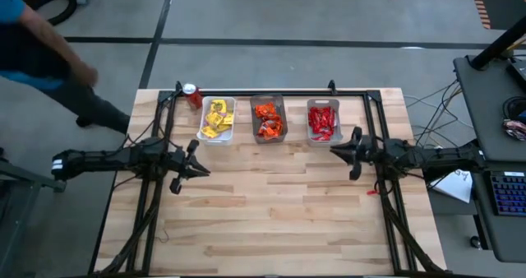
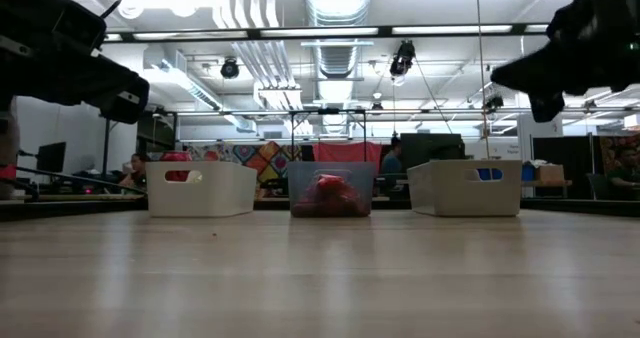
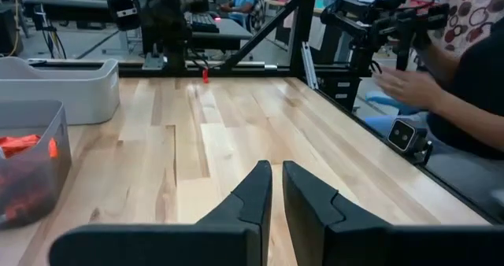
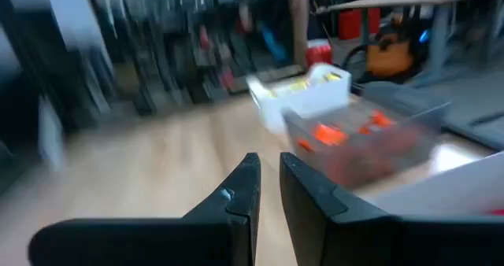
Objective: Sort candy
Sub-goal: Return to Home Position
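Nearest the lens, left gripper [image 1: 200, 170] and right gripper [image 1: 335, 149] hang above the table [image 1: 271, 216], fingers closed to a sliver, grasping nothing. Along the far edge: yellow candy [image 1: 217, 118] in the left bin [image 1: 216, 140], orange candy [image 1: 268, 120] in the middle bin [image 1: 268, 140], red candy [image 1: 322, 122] in the right bin [image 1: 324, 101].

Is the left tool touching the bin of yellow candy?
Apart. The high view shows bare table between the left tool and the white bin of yellow candy.
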Controlling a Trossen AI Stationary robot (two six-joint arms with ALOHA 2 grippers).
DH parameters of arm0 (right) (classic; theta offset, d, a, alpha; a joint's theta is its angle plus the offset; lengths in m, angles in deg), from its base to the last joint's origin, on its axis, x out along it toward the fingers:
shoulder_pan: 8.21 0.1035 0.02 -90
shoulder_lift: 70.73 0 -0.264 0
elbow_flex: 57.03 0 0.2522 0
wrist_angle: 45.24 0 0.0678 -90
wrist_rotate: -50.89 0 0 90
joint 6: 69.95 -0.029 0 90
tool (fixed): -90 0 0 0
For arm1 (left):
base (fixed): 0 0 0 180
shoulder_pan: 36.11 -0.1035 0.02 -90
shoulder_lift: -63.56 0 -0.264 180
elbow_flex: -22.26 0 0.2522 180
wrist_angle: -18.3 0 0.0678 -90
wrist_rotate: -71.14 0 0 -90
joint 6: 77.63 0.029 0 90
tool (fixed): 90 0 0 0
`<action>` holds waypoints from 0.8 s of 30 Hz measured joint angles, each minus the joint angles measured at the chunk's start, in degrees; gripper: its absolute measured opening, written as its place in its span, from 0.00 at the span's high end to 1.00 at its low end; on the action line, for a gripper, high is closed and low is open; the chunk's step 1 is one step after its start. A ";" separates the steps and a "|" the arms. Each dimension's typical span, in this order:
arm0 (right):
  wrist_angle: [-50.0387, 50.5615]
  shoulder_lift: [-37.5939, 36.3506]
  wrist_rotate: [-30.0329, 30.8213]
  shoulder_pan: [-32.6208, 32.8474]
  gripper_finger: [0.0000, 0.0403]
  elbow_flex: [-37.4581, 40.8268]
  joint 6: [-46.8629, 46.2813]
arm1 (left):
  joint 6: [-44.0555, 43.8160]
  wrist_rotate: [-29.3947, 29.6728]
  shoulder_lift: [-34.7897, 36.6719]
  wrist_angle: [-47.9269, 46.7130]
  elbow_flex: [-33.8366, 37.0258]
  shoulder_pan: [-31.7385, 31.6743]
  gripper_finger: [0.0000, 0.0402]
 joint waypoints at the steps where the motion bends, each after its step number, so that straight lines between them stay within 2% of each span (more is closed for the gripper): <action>1: -0.88 -0.04 -0.07 -0.01 0.89 -0.06 -4.36 | 0.00 0.00 -0.17 0.05 0.00 0.00 0.96; 3: 1.16 -0.15 -1.07 -0.02 0.89 -0.47 -4.00 | 0.00 0.00 -0.42 0.04 0.00 0.00 0.96; 7: 4.19 0.39 -1.51 -0.02 0.89 -0.55 8.14 | 0.00 0.01 -0.82 0.10 -0.04 0.01 0.96; 8: 4.58 0.43 -1.58 0.00 0.89 -0.57 8.63 | 0.00 0.00 -0.92 0.19 -0.04 0.02 0.96; 12: -0.94 0.31 0.39 0.00 0.89 0.61 -1.89 | 0.00 0.02 -1.12 0.27 -0.07 0.02 0.96; 16: 1.06 -3.07 9.66 1.02 0.89 1.33 -0.70 | -0.02 0.02 -1.04 0.26 -0.07 0.02 0.96; 24: -1.73 -8.36 10.41 1.49 0.89 1.38 8.07 | 0.00 0.01 -1.14 0.25 -0.11 0.00 0.96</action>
